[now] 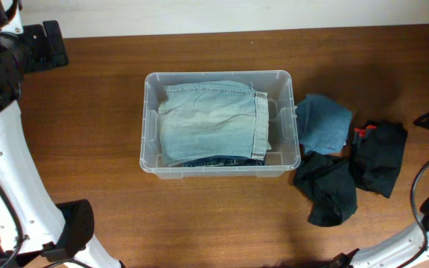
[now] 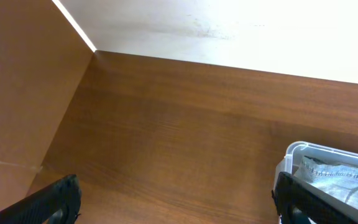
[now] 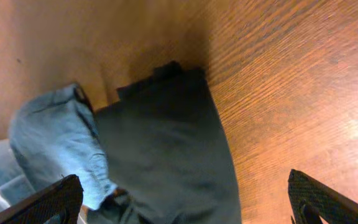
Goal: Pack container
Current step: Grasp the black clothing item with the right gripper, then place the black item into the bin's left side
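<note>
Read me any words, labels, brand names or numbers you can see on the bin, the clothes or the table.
None: no text can be read in any view.
container: no label shows; folded denim covers its base.
blue cloth and dark garments: no print or tag visible.
small red bit between them: too small to tell.

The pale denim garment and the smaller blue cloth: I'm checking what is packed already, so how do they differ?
The pale denim garment lies inside the container; the blue cloth lies on the table beside it. The garment is a washed-out light blue, the cloth a deeper blue. The garment covers far more area than the cloth. Both are blue fabric.
</note>
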Robot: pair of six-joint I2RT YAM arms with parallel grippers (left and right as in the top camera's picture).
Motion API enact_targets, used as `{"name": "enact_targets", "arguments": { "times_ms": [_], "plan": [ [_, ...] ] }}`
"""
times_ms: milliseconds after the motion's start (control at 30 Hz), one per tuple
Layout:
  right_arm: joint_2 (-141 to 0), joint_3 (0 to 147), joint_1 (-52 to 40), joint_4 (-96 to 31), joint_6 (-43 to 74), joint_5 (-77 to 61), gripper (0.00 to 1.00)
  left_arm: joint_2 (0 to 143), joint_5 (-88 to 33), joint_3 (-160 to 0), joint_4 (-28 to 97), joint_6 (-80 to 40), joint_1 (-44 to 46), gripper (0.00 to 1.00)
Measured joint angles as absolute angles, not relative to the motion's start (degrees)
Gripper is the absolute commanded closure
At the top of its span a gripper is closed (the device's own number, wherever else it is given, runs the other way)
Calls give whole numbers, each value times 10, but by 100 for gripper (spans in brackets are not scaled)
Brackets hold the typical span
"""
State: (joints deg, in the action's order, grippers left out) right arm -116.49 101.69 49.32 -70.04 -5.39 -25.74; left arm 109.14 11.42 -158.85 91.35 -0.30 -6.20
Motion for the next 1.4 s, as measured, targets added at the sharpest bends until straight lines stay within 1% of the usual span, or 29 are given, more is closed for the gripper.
{"name": "enact_targets", "arguments": {
  "times_ms": [267, 400, 433, 467, 567, 733, 767, 900, 1033, 1133, 1233, 1333, 1400],
  "plan": [
    [-1260, 1007, 482, -716, -129, -284, 2, 1091, 114, -1588, 914, -3, -62, 1],
    [-1271, 975, 480, -702, -153, -293, 1, 1091, 114, -1588, 914, -3, -62, 1],
    [-1271, 966, 480, -698, -156, -295, 4, 1091, 114, -1588, 914, -3, -62, 1],
    [-1271, 957, 480, -691, -159, -297, 9, 1091, 114, -1588, 913, -3, -62, 0],
    [-1262, 922, 480, -662, -166, -314, 32, 1091, 114, -1588, 914, -3, -62, 0],
    [-1260, 884, 480, -640, -166, -358, 65, 1091, 114, -1588, 914, -3, -62, 1],
    [-1260, 881, 480, -638, -165, -364, 73, 1091, 114, -1588, 913, -3, -62, 1],
    [-1257, 878, 481, -644, -151, -375, 89, 1091, 114, -1588, 913, -3, -62, 1],
    [-1234, 878, 480, -661, -143, -391, 96, 1091, 114, -1588, 914, -3, -62, 1],
    [-1189, 885, 475, -688, -139, -414, 96, 1091, 114, -1588, 914, -3, -62, 1],
    [-1110, 912, 457, -709, -137, -439, 96, 1091, 114, -1588, 914, -3, -62, 1],
    [-1008, 940, 414, -711, -135, -478, 96, 1091, 114, -1588, 914, -3, -62, 1],
    [-932, 953, 352, -704, -133, -515, 96, 1091, 114, -1588, 913, -3, -62, 1]
  ]
}}
